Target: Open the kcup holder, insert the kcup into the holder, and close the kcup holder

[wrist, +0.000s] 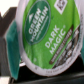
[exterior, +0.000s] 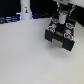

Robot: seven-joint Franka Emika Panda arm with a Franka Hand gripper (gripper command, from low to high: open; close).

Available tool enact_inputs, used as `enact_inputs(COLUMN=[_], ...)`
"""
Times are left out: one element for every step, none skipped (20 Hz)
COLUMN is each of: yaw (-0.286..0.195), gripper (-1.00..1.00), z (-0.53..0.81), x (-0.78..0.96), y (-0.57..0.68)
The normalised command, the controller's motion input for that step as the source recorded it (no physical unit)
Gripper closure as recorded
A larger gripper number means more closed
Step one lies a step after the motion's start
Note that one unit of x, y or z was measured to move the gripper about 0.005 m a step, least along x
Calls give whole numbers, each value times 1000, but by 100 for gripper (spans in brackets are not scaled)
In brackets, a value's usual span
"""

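The kcup (wrist: 46,35), a round pod with a green "Dark Magic" lid, fills most of the wrist view and sits between my fingers (wrist: 12,50). In the exterior view my gripper (exterior: 63,18) hangs just above the black kcup holder (exterior: 59,37) at the right rear of the table, with a speck of green, the kcup (exterior: 63,22), at its tips. The gripper is shut on the kcup. The holder's front appears to have a recessed opening, and small coloured pod tops show on the holder's top. Whether the kcup touches a slot is too blurred to tell.
A white bottle-like object (exterior: 25,10) stands at the back on the exterior view's left. The white table (exterior: 25,55) spreads in front of the holder. A dark edge runs along the back.
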Motion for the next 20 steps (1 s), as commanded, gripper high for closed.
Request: enact_inputs(yaw=[2, -2, -3, -3, -4, -5, 0, -6, -4, -3, -5, -5, 1, -3, -3, -6, -7, -7, -8, 0], gripper=[100, 100, 100, 100, 100, 100, 100, 100, 100, 100, 100, 100, 100, 100, 100, 100, 100, 100, 100, 100], z=[-58, -87, -82, -90, -88, -89, -113, -82, -22, -33, -55, -81, -98, -109, -92, -82, -94, -97, 0, -26], x=[139, 165, 158, 163, 168, 160, 136, 129, 164, 137, 98, 91, 66, 85, 74, 73, 80, 84, 97, 0], y=[-108, -60, -32, -20, -12, -14, -18, -18, -85, -55, -48, -38, -36, -29, -32, -33, -33, -31, -82, 0])
